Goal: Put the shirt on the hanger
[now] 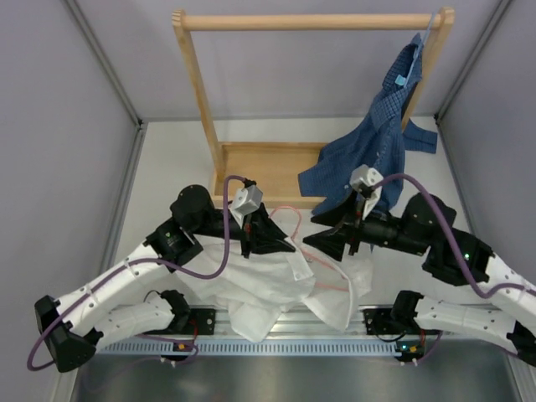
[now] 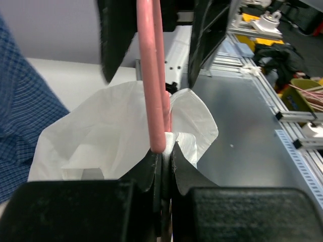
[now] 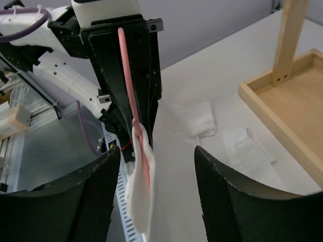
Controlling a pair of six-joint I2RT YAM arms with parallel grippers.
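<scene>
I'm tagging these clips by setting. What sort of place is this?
Probably a robotics lab cell, not a home: grey partition walls, an aluminium extrusion rail at the table's edge, cluttered equipment beyond.

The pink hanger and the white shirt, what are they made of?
The hanger looks like thin wire with a smooth, matte pink coating, though solid plastic is possible. The shirt looks like thin woven cloth, perhaps cotton: it crumples softly and light shows through.

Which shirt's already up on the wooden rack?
The dark blue checked shirt, hung from a top corner of the rack. The white shirt is held above the table in my left gripper.
</scene>
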